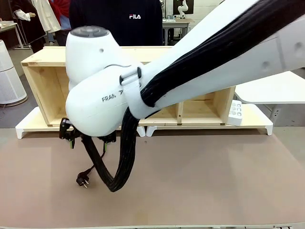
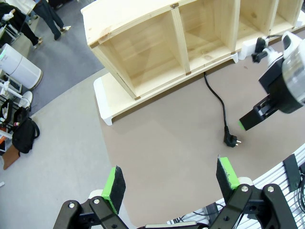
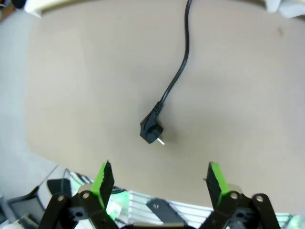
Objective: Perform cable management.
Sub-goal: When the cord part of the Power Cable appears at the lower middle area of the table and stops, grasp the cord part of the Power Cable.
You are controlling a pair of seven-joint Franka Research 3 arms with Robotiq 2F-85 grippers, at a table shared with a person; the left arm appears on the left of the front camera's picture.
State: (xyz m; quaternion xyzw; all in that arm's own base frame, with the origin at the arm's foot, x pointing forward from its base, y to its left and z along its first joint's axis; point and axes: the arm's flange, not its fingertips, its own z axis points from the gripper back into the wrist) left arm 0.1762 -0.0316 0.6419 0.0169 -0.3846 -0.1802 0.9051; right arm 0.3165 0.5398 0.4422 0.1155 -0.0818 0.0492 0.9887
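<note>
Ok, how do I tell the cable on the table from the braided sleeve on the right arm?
The cable is thin and smooth; the braided sleeve is much thicker and woven. The cable lies flat on the table and ends in a plug; the sleeve is strapped along the right arm and hangs in a loop. Both are black.

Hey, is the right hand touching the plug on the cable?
Apart. The right wrist view shows bare table between the open right hand and the plug.

Cable (image 3: 183,68) glossy black plastic; shelf (image 2: 143,52) pale bare wood; table (image 1: 214,181) matt brown.
</note>
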